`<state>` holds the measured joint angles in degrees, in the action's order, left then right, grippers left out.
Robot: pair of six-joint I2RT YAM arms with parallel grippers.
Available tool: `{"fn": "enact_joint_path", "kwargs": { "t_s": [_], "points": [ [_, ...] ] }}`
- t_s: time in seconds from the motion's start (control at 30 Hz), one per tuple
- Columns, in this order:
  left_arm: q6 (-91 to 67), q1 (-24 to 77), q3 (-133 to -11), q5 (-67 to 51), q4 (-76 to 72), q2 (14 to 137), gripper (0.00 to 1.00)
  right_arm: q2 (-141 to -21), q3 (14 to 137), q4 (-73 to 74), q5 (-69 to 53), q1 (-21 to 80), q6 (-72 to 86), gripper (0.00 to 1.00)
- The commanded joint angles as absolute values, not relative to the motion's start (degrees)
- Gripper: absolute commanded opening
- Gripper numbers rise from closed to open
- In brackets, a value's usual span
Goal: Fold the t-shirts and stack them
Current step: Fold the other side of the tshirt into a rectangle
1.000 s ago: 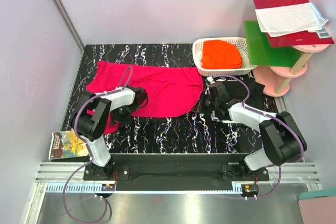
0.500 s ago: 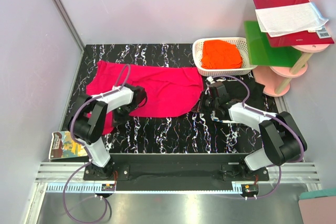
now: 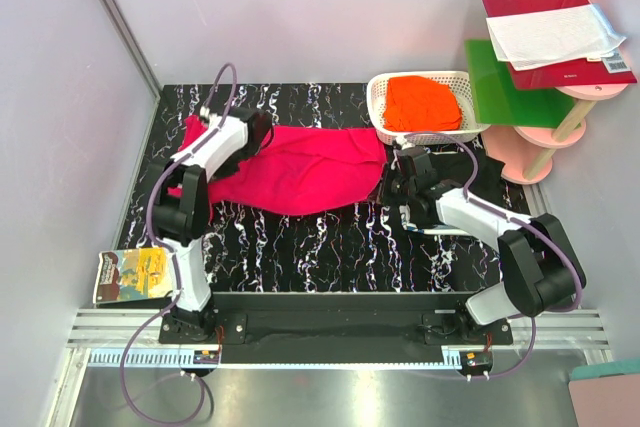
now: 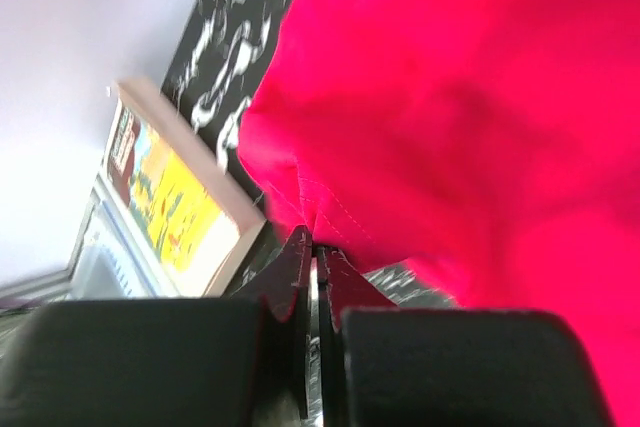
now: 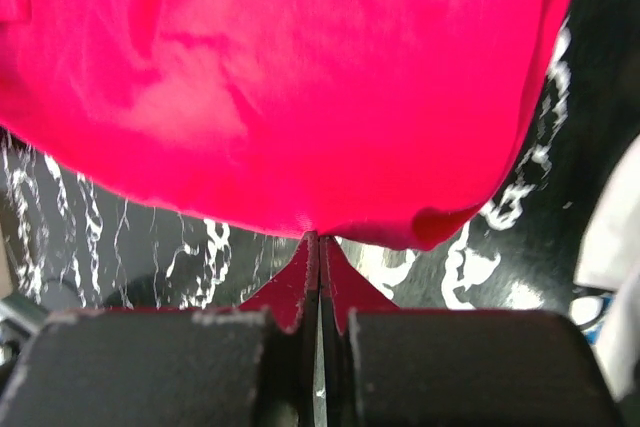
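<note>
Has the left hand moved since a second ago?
Yes. The left hand, shut on the pink t-shirt, moved away from the picture book toward the table's far edge.

A black tabletop (image 3: 320,247) veined with white fills the middle of the top view, closed in by plain pale lilac walls (image 3: 330,7) under even, soft light. At the upper right stands a pink tiered stand (image 3: 512,152) with a green panel (image 3: 505,87); along the bottom run an aluminium rail (image 3: 560,332) and a brushed metal sheet (image 3: 350,397).
</note>
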<state>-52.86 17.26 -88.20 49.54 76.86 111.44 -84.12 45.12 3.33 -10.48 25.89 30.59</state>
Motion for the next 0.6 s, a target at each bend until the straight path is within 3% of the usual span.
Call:
{"fn": "enact_joint_path", "kwargs": {
  "t_s": [0.0,0.3,0.57],
  "points": [
    [-51.2,17.0,-100.2,56.2,88.7,114.8,0.00,-82.9,50.0,5.0,-4.9,26.3,27.7,0.00],
    [-46.7,16.3,-113.3,58.4,88.7,123.1,0.00,-91.0,56.4,5.3,0.3,26.2,25.6,0.00],
    [-45.2,15.8,-117.4,59.9,88.6,126.9,0.00,-102.0,64.1,5.5,6.3,26.2,24.5,0.00]
  ]
}}
